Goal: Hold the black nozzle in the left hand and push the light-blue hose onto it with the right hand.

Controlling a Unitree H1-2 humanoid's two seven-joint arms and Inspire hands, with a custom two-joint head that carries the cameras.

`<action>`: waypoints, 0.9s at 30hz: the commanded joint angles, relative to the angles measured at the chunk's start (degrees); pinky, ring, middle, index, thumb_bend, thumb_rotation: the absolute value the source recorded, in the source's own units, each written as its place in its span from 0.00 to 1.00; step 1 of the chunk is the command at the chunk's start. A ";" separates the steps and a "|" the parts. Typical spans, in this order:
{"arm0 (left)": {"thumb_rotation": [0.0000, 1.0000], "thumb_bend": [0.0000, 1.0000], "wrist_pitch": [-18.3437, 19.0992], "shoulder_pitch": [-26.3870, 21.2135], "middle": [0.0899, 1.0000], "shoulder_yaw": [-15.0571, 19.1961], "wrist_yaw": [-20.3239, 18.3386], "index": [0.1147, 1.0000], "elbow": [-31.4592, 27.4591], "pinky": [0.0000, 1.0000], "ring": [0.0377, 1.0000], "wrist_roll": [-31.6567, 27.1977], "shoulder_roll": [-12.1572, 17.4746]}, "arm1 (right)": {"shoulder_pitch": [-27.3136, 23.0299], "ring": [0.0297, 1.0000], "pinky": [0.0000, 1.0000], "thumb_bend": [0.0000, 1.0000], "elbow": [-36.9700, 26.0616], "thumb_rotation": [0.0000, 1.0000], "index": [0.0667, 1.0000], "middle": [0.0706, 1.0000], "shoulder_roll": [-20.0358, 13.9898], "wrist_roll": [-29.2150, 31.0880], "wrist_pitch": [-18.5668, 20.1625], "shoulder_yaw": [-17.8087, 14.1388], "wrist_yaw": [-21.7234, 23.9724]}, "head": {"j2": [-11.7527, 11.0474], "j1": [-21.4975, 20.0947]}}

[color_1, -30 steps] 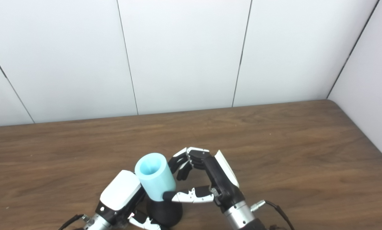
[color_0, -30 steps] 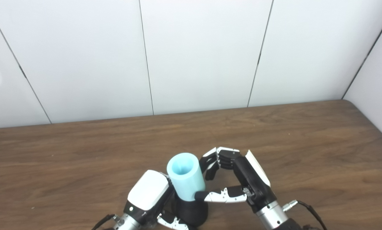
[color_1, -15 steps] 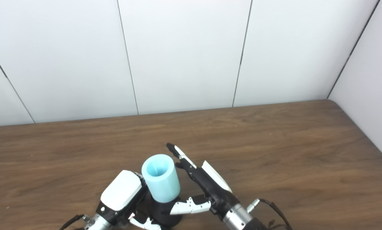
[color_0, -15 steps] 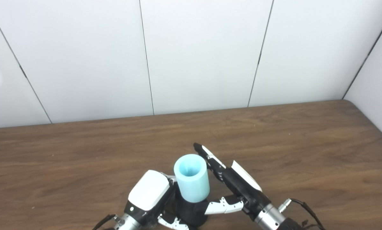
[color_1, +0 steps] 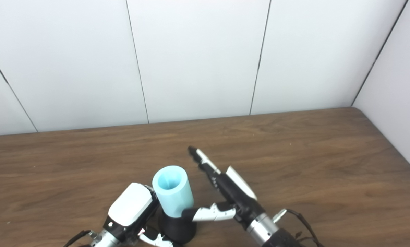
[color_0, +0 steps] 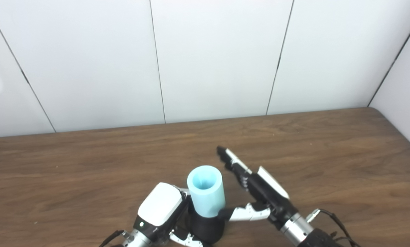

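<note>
Brown wood-grain table (color_0: 328, 154), rounded far-right corner, backed by white wall panels (color_0: 215, 58) with dark seams. No loose items on the tabletop; a thin cable (color_0: 335, 223) trails from the right wrist.

Near the front edge the black nozzle (color_0: 206, 228) stands upright, with the light-blue hose (color_0: 206, 190) seated on its top, open end up. The left hand (color_0: 162, 211) is wrapped around the nozzle from the left — its white back hides most of the contact. The right hand (color_0: 256, 193) is spread and holds nothing: fingers straight, pointing away up-left, apart from the hose; only the thumb tip lies near the hose's lower edge, touching or not I cannot tell.

Half a second ago the right fingers lay just beside the hose wall; a second ago they curled behind it. Hose and nozzle unchanged since half a second ago.
</note>
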 commanded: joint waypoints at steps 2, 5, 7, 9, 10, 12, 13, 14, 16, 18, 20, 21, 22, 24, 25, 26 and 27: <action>0.00 0.52 -0.72 2.23 0.42 -1.94 -0.52 0.41 3.61 0.12 0.13 0.58 -0.81 | -3.52 1.00 1.00 1.00 -3.77 0.90 0.97 1.00 -2.05 -3.86 -5.33 -2.52 -2.51 | 0.00 0.07; 0.00 0.52 -0.67 2.07 0.42 -1.97 -0.61 0.41 3.76 0.13 0.13 0.59 -0.92 | -5.42 1.00 1.00 1.00 -7.14 0.91 0.99 1.00 -4.82 -7.08 -5.04 -3.95 -1.73 | -0.03 0.15; 0.00 0.52 -0.55 2.03 0.42 -1.98 -0.63 0.41 3.76 0.13 0.13 0.71 -0.94 | -6.49 1.00 1.00 1.00 -9.51 0.92 1.00 1.00 -6.61 -8.78 -4.98 -4.35 -0.78 | -0.04 0.20; 0.00 0.52 -0.71 1.95 0.42 -1.98 -0.39 0.41 3.92 0.13 0.13 0.76 -0.93 | -7.56 1.00 1.00 1.00 -11.32 0.92 0.99 1.00 -8.08 -8.78 -5.20 -4.40 0.12 | -0.03 0.23; 0.00 0.52 -0.78 1.91 0.42 -1.98 -0.29 0.41 3.99 0.12 0.13 0.74 -0.94 | -8.01 1.00 1.00 1.00 -11.93 0.91 0.99 1.00 -8.53 -8.72 -5.36 -4.40 0.35 | -0.05 0.28; 0.00 0.52 -0.87 1.84 0.42 -2.02 -0.12 0.41 4.29 0.12 0.12 0.76 -0.93 | -9.02 1.00 1.00 1.00 -13.52 0.91 0.97 0.99 -9.37 -9.10 -4.90 -4.49 1.10 | -0.05 0.28; 0.00 0.52 -0.88 1.82 0.42 -2.05 -0.01 0.41 4.39 0.12 0.12 0.80 -0.93 | -9.51 1.00 1.00 1.00 -14.19 0.91 0.95 0.98 -9.72 -9.22 -4.65 -4.53 1.50 | 0.00 0.36; 0.00 0.52 -0.82 1.82 0.42 -2.09 0.02 0.41 4.41 0.12 0.12 0.89 -0.91 | -10.11 1.00 0.99 1.00 -14.95 0.91 0.94 0.97 -10.14 -9.37 -4.40 -4.51 2.09 | 0.00 0.36; 0.00 0.52 -0.56 1.89 0.42 -2.12 -0.11 0.41 4.25 0.12 0.12 0.98 -0.91 | -11.25 1.00 0.99 1.00 -16.56 0.91 0.92 0.95 -11.09 -9.90 -3.71 -4.23 3.92 | 0.00 0.36; 0.00 0.53 -0.32 1.87 0.42 -2.12 -0.36 0.41 4.26 0.12 0.13 0.88 -0.98 | -12.28 1.00 1.00 1.00 -18.42 0.97 0.94 0.96 -11.97 -11.59 -2.64 -3.61 6.50 | -0.01 0.45; 0.00 0.52 0.05 1.84 0.42 -2.15 -1.27 0.41 4.07 0.13 0.13 0.60 -1.01 | -13.18 1.00 1.00 1.00 -20.29 0.98 0.94 0.97 -12.44 -13.43 -1.89 -2.68 9.15 | -0.06 0.53; 0.00 0.52 0.18 1.83 0.42 -2.18 -1.65 0.41 3.93 0.13 0.13 0.54 -1.00 | -13.57 1.00 1.00 1.00 -21.11 0.97 0.94 0.97 -12.63 -14.30 -1.49 -2.16 10.41 | -0.06 0.54; 0.00 0.52 0.30 1.84 0.42 -2.18 -1.83 0.41 3.81 0.13 0.13 0.52 -1.02 | -13.95 1.00 1.00 1.00 -21.93 0.97 0.94 0.98 -12.68 -15.26 -1.05 -1.56 11.72 | -0.06 0.60; 0.00 0.52 0.52 1.86 0.42 -2.17 -2.04 0.41 3.63 0.13 0.13 0.44 -1.11 | -14.45 1.00 1.00 1.00 -23.08 0.93 0.93 0.97 -12.32 -16.59 -0.21 -0.56 13.78 | -0.07 0.69; 0.00 0.52 0.58 1.84 0.42 -2.19 -2.09 0.41 3.54 0.13 0.13 0.49 -1.12 | -14.71 1.00 1.00 1.00 -23.43 0.92 0.92 0.97 -12.06 -17.20 -0.01 0.02 14.67 | -0.07 0.76; 0.00 0.52 0.66 1.85 0.42 -2.20 -2.15 0.41 3.42 0.13 0.13 0.55 -1.13 | -14.93 1.00 1.00 1.00 -23.78 0.92 0.92 0.97 -11.74 -17.82 0.29 0.50 15.56 | -0.07 0.85; 0.00 0.52 0.71 1.85 0.42 -2.21 -2.18 0.41 3.34 0.13 0.13 0.61 -1.14 | -15.07 1.00 1.00 1.00 -24.02 0.91 0.92 0.96 -11.51 -18.25 0.50 0.77 16.17 | -0.06 0.87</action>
